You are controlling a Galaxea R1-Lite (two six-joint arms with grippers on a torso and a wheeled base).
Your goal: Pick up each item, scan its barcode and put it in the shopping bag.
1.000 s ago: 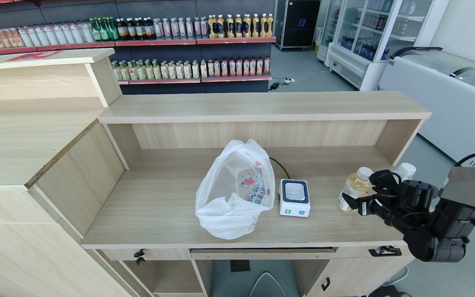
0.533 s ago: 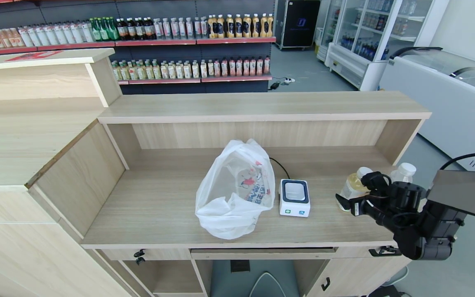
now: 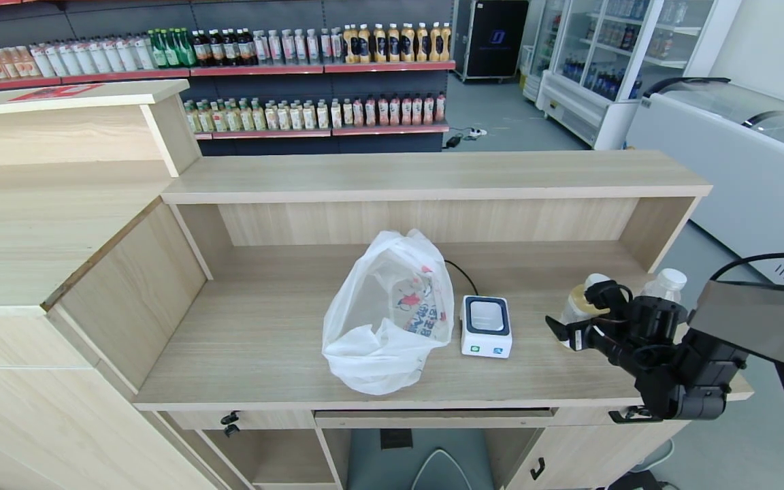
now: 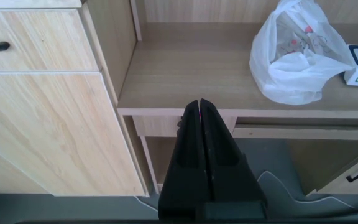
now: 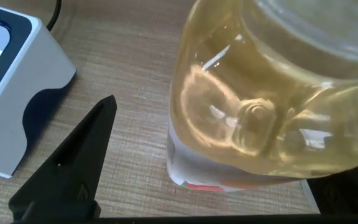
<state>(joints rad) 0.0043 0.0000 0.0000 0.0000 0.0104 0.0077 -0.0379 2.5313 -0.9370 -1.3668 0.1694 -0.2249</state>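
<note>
Over on the left we have the left claw (image 4: 199,118), its two fingers pressed flat together with nothing between them, held high in front of the counter's (image 3: 263,340) front edge, above the drawer fronts. On the counter we count one white plastic shopping bag (image 3: 386,316), slumped with its mouth loose and something printed showing through its side. Just right of it sits one white scanner (image 3: 485,325), a dark cable running off behind it. Further right we count two bottles standing upright near the counter's right end: one of yellow liquid (image 3: 579,303) and, beyond it, one clear bottle (image 3: 664,284), both white-capped. The right arm comes in from the right edge, wrist level and low over the counter, and the right claw (image 3: 571,320) is spread wide around the yellow bottle, one finger (image 5: 67,168) on the scanner side standing apart from the plastic.
</note>
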